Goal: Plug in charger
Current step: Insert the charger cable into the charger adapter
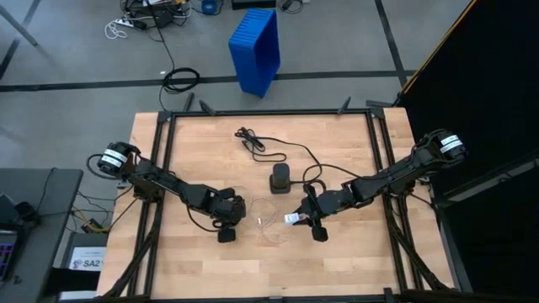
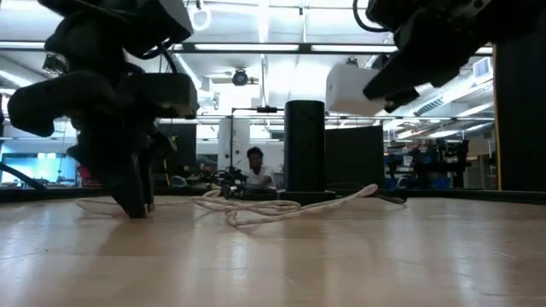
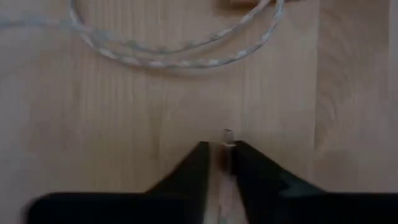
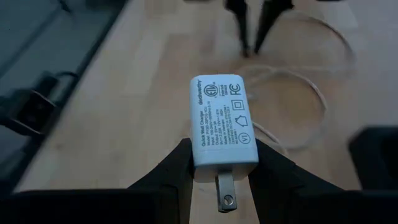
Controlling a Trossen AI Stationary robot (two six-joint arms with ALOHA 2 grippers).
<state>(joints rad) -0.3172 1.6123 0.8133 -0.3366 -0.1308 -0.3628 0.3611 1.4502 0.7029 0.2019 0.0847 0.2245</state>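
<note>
While the right gripper [image 4: 224, 171] clamps the white charger brick [image 4: 222, 118] by its sides, prongs [image 4: 225, 194] sticking out toward the wrist, it hangs clear above the table [image 1: 337, 252], roughly centre, slightly toward 4 o'clock in the high view. Printed label faces the right wrist camera. Left gripper [image 3: 219, 163] sits at about 8 o'clock from table centre, tips down at the wood, fingers [image 3: 193, 171] pinched nearly together on a small metal cable plug [image 3: 228, 138] that pokes out between them. White braided cable [image 3: 180, 53] loops loose on the table between the two grippers, at 3 o'clock from the left one. Black power block [image 1: 279, 178] stands upright just 12 o'clock of centre, its black cord [image 1: 253, 143] trailing to 11 o'clock. In the low view the charger brick shows lifted well above the tabletop, the cable heaped at the base of the black block. Blue bin [image 1: 255, 49] on the floor past the 12 o'clock edge. Person seated far back in the room [image 2: 254, 164]
</note>
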